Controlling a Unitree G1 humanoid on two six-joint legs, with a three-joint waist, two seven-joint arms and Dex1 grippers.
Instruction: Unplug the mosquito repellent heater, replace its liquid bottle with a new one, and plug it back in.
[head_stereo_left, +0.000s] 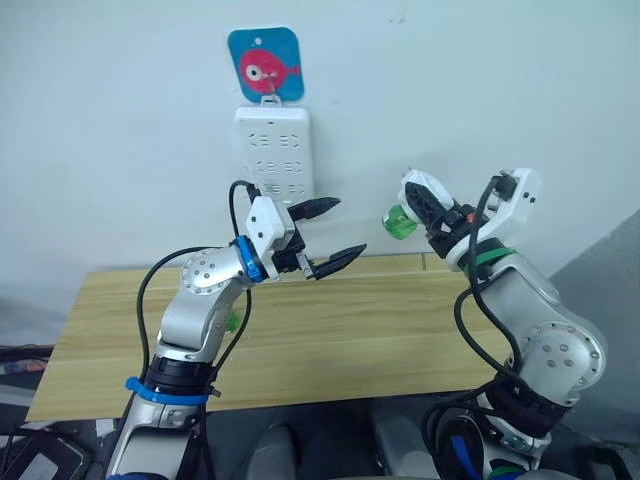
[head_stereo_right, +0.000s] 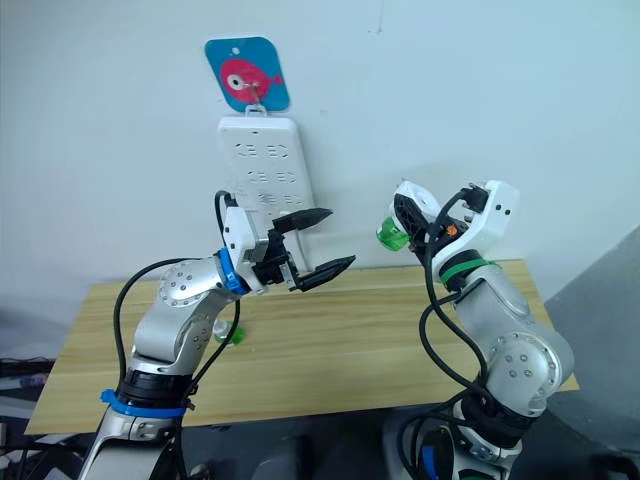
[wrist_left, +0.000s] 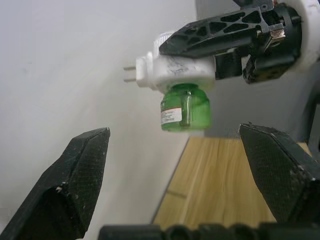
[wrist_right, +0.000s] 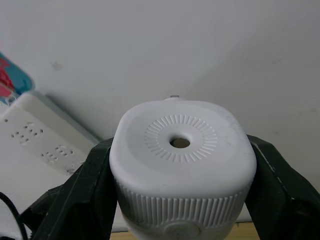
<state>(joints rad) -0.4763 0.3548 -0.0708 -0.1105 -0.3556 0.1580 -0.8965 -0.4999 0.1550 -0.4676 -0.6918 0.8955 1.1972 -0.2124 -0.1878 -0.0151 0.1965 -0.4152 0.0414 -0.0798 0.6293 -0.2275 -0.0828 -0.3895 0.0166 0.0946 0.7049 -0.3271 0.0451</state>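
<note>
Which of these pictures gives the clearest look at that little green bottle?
The left wrist view: the green bottle hangs in full side profile under the white heater, label visible, held by the right gripper. Both eye views show just a small green patch. In the right wrist view the heater's top faces the camera.

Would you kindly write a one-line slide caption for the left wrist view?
Right pincer holds the unplugged heater with its green bottle, ahead of the open left pincer fingers.

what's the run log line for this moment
heater: unplugged, held in right gripper | green bottle: still attached | left gripper: open, empty, near bottle | power strip: on wall
</note>
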